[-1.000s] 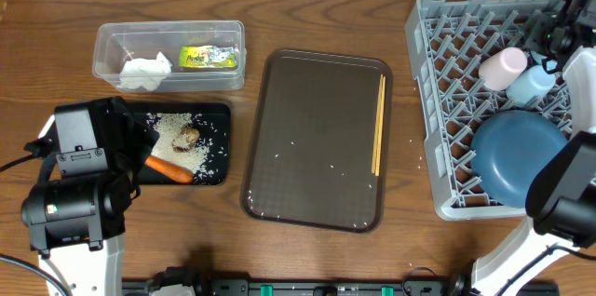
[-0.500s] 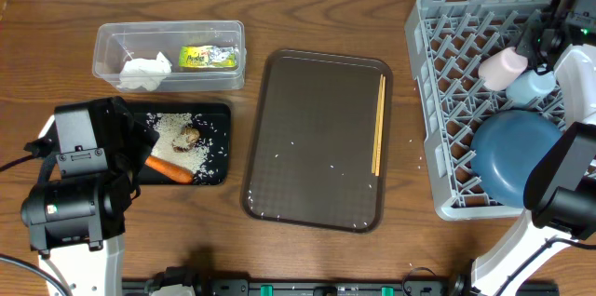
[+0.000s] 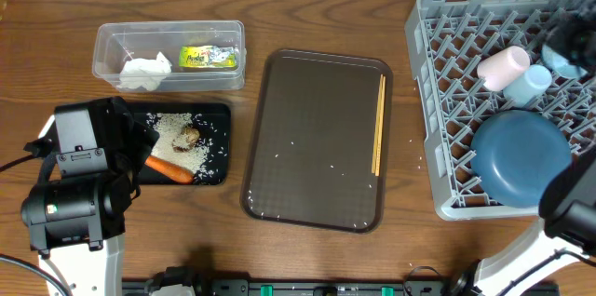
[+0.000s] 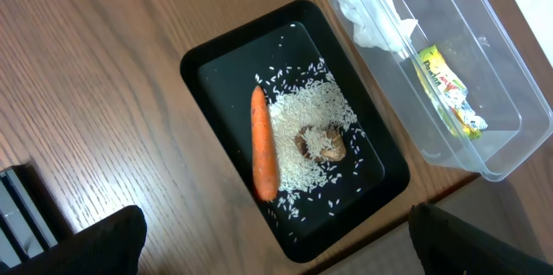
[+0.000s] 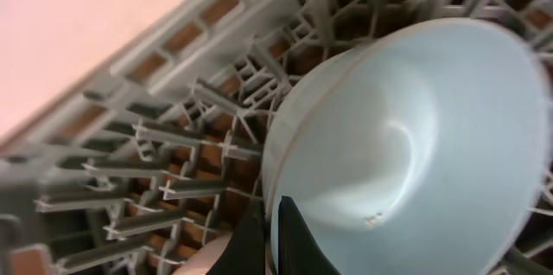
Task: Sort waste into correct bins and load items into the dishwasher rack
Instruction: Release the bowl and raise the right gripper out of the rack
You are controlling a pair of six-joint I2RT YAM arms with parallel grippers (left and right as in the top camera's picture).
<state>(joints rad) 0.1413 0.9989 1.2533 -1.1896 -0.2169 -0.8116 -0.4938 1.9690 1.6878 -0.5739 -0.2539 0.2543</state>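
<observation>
Pinching the rim of the bowl (image 5: 406,137), the right gripper (image 5: 270,213) has its fingers clamped tight on it, with the bowl tipped above the rack (image 5: 173,128) pegs. Overhead that spot's just a blur. Right beside it in the rack are the pink cup (image 3: 503,66) and blue cup (image 3: 533,82), with the plate (image 3: 520,154) nearer. The left gripper (image 4: 275,223) hangs spread wide, holding nothing, above the black tray (image 4: 207,67) with the carrot (image 4: 263,145), rice (image 4: 298,115) and lump (image 4: 321,145). The chopsticks (image 3: 378,124) lie on the brown tray (image 3: 317,138).
</observation>
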